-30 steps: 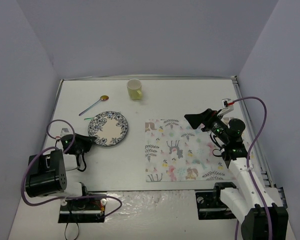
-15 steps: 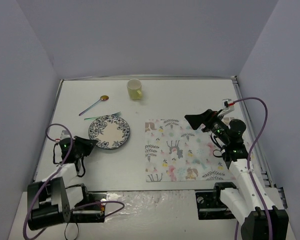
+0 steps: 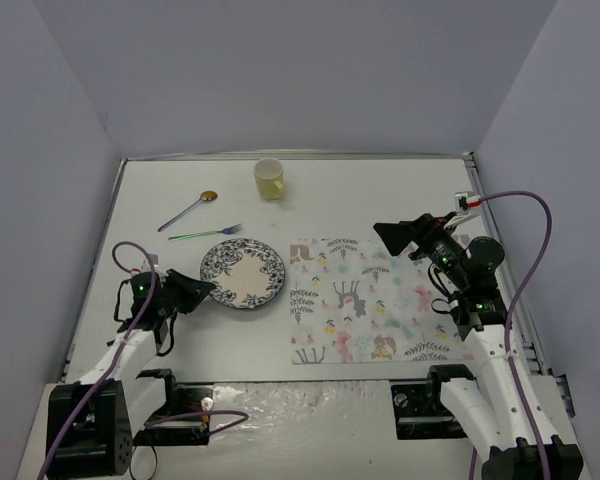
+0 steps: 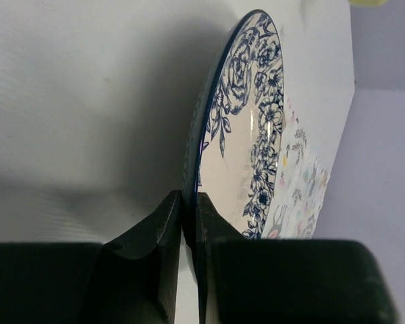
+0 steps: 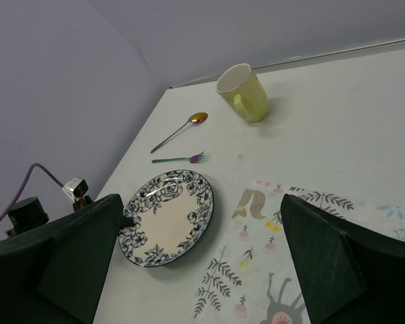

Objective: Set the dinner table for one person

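Since the frame a second back was taken, the plate (image 3: pixel 242 273) has slid right across the dinner table (image 3: pixel 380 195) and now sits just beside the left edge of the animal-print mat (image 3: pixel 365 300), not yet on it. Left arm has stretched forward with it from its folded pose. That shift has uncovered a green-handled fork (image 3: pixel 205 234), lying just beyond the plate's far rim. Spoon (image 3: pixel 187 211) and yellow mug (image 3: pixel 269 179) unchanged, further back. Right gripper (image 3: pixel 405 232) has drifted slightly toward the far right corner, otherwise much as before. Left gripper (image 3: pixel 202 289) is clenched on the plate's near-left rim: wrist view shows both black fingers (image 4: pixel 158 229) pinching the thin blue edge between them. Tabletop lies directly beneath those fingers, white surface running past them on the plate's outer side; whether the pinched rim is lifted off it, cannot tell. Right gripper hangs above the mat's far right part, fingers spread wide with nothing between them; from its wrist view the table stretches out below and ahead, with plate, fork, spoon and mug framed in the gap. Table spans the whole work area under both arms.
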Robot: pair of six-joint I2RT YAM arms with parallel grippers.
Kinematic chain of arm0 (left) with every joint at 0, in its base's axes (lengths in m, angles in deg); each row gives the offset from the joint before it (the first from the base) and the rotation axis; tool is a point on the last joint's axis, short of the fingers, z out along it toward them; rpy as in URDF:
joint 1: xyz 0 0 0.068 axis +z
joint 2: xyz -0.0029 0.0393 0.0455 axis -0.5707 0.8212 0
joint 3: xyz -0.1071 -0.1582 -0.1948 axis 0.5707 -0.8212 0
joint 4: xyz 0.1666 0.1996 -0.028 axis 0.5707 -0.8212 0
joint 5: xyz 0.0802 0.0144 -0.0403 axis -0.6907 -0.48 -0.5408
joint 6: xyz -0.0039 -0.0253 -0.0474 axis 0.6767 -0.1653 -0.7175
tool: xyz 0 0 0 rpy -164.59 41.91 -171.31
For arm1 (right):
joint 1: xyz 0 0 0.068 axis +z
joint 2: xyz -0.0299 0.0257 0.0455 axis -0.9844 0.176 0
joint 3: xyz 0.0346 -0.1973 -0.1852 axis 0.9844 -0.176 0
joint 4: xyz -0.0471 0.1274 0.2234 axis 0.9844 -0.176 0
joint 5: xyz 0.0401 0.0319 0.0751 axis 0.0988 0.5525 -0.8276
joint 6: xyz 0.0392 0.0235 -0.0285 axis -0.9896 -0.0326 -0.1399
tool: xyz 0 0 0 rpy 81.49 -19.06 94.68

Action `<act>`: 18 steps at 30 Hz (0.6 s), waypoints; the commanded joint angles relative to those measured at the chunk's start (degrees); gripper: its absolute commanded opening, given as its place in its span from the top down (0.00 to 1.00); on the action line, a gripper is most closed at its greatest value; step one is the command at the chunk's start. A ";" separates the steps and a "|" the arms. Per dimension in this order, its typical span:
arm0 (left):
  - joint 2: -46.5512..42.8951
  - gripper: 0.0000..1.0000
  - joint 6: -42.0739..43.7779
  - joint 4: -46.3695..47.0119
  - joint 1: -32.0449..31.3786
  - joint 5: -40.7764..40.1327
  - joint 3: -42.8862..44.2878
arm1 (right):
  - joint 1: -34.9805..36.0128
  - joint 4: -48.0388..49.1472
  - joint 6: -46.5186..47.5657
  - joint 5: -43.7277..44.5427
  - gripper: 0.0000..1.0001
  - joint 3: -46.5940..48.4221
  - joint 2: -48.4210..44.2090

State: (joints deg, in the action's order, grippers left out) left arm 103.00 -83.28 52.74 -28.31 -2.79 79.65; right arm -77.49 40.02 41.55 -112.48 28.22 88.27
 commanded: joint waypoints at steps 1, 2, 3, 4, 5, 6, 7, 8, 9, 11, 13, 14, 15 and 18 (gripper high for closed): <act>1.48 1.00 -2.98 11.54 -10.21 3.10 9.70 | 0.62 0.07 -0.74 1.17 0.00 5.61 -2.06; 2.52 1.00 -2.98 12.05 -12.26 1.88 10.50 | 0.61 -1.16 -0.68 1.29 0.00 6.63 -2.49; 3.73 1.00 -3.20 12.85 -16.16 0.72 11.70 | 0.55 -2.60 -0.34 1.64 0.00 7.72 -2.89; 4.89 1.00 -3.49 13.78 -18.77 -0.28 12.73 | 0.53 -4.15 0.13 2.03 0.00 8.81 -3.27; 6.04 1.00 -3.80 14.77 -20.76 -1.22 13.67 | 0.53 -5.76 0.64 2.44 0.00 9.91 -3.63; 8.52 1.00 -4.31 15.81 -22.42 -1.92 15.13 | 0.53 -6.82 1.17 2.88 0.00 10.78 -3.81; 10.04 1.00 -4.67 17.61 -23.83 -2.41 15.98 | 0.57 -8.12 1.73 2.98 0.00 11.48 -3.94; 11.53 1.00 -5.02 19.44 -25.22 -2.89 16.81 | 0.61 -9.43 2.30 3.07 0.00 12.18 -4.07; 13.88 1.00 -5.67 21.57 -27.22 -3.07 18.15 | 0.58 -10.12 2.40 3.07 0.00 12.81 -4.36; 18.74 1.00 -6.67 25.16 -31.13 -3.36 21.10 | 0.58 -11.23 2.50 3.07 0.00 13.81 -4.88; 23.99 1.00 -6.99 27.63 -34.94 -3.65 25.00 | 0.62 -11.99 2.61 3.07 0.00 14.38 -5.41; 26.72 1.00 -7.10 28.80 -36.79 -3.79 27.06 | 0.61 -12.35 2.71 3.07 0.00 14.61 -5.70; 29.66 1.00 -7.39 29.81 -38.14 -3.74 28.70 | 0.56 -12.69 2.95 3.07 0.00 14.76 -5.99; 35.92 1.00 -7.59 31.95 -42.82 -4.03 35.16 | 0.61 -14.51 3.91 3.31 0.00 15.65 -6.35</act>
State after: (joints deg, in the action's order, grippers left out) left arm 134.39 -86.95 67.72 -65.09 -8.46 103.96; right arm -77.19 25.62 43.48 -109.54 40.32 82.54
